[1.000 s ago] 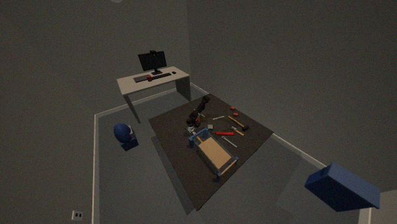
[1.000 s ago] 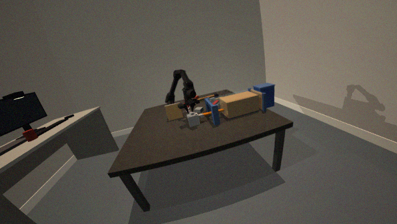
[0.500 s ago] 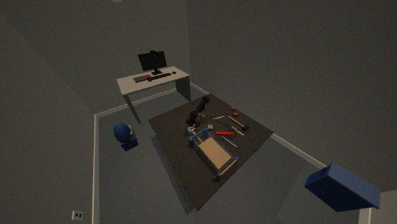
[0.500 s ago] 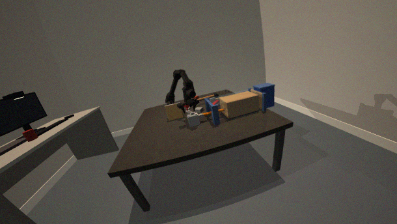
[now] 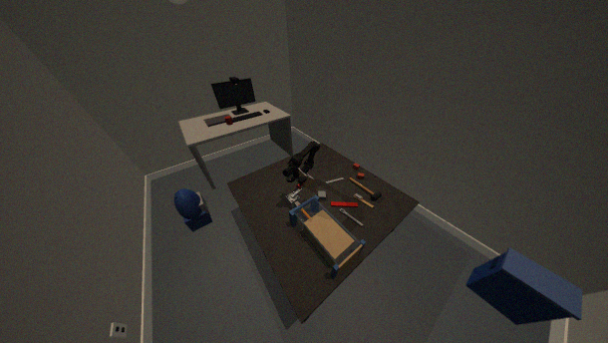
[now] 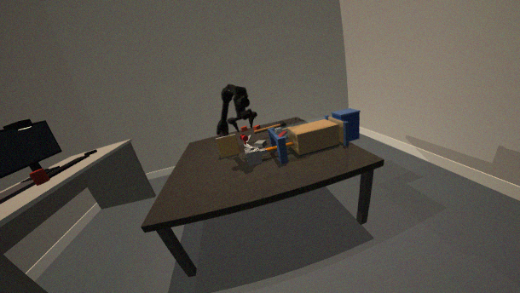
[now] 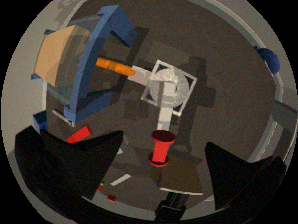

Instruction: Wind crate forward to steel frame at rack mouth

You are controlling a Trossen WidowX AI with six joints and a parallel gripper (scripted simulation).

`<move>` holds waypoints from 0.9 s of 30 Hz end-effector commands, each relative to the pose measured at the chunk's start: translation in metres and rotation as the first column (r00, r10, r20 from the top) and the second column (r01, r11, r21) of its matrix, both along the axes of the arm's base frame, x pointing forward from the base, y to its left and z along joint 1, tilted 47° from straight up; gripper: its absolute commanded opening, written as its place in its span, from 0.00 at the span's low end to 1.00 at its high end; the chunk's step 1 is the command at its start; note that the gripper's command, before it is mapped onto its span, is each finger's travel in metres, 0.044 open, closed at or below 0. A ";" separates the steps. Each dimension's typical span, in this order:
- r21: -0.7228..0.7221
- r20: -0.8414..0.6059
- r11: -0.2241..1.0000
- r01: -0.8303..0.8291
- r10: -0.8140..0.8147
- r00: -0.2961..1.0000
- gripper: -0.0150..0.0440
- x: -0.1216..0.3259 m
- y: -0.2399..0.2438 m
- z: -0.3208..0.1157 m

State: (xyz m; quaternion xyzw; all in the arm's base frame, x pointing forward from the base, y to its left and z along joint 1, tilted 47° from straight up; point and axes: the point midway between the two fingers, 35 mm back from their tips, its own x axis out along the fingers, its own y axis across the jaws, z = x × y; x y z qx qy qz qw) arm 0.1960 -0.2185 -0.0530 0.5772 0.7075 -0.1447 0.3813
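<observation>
The tan crate [image 5: 329, 234] [image 6: 317, 134] [image 7: 55, 55] looks flat inside the clear-panelled cubby. A gap shows between its front and the blue frame [image 6: 281, 151] [image 7: 85, 80] at the mouth. An orange strap [image 5: 305, 213] [image 6: 277, 147] [image 7: 115, 66] runs from it through the frame to the winch [image 5: 293, 197] [image 6: 254, 157] [image 7: 181, 92]. The winch handle is on top of the winch, its pale arm [image 7: 164, 117] reaching out to an upright red knob [image 5: 299, 185] [image 6: 244, 138] [image 7: 161, 150]. My gripper [image 6: 244, 128] [image 7: 166, 142] is open and empty, above the knob. The square key is hidden.
A thin tan board [image 6: 228, 146] [image 7: 177, 175] stands near the knob. A grey block [image 5: 322, 193] [image 6: 260, 143] lies beside the winch. Beyond it are a red bar [image 5: 344, 203], a wrench [image 5: 351, 216], a mallet [image 5: 364, 185], a brush-like tool and small red blocks.
</observation>
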 end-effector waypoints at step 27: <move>0.006 -0.004 1.000 -0.001 0.001 1.000 0.25 -0.001 0.000 0.001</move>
